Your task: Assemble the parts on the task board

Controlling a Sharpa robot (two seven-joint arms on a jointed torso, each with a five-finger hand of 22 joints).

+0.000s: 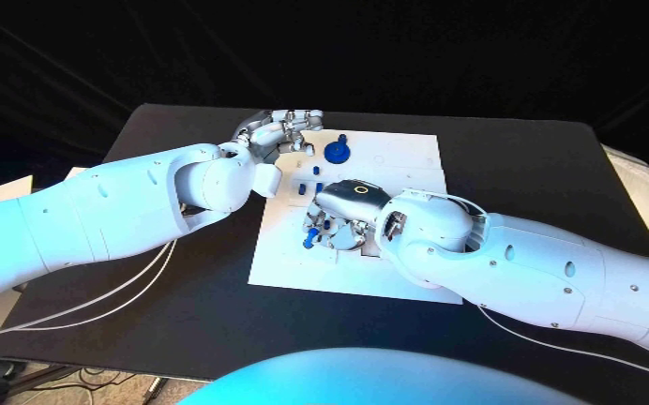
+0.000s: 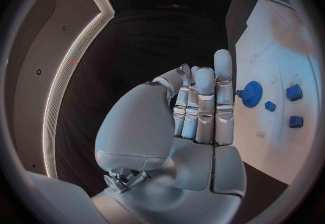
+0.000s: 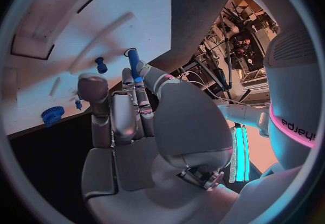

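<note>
**Task board and parts: both hands at the board**

Task board (image 1: 406,166): white plate at the middle of the black worktop (image 1: 568,171), its near edge toward the robot, its far edge short of the worktop's far edge.

Right hand (image 1: 345,210): nearest item, held over the near-middle of the board with its fingers turned down toward the surface. In the right wrist view a slim blue peg (image 3: 133,61) rises from between the fingertips, pinched there, over the white plate.

Small blue parts (image 1: 314,234): a few just beside the right hand's fingers, toward the board's left edge; their exact shapes cannot be told.

Blue stud (image 3: 101,65): seen from the right wrist, standing on the board close beyond the fingertips.

Left hand (image 1: 278,138): farther off, at the board's far-left corner. From the left wrist its fingers (image 2: 205,106) lie straight and pressed together, thumb reaching up toward the fingertips, nothing in them.

Blue gear (image 1: 337,152): on the far part of the board, just beside the left hand's fingertips, not touched.

Two blue blocks (image 2: 294,92): on the board beyond the gear, seen from the left wrist.
</note>
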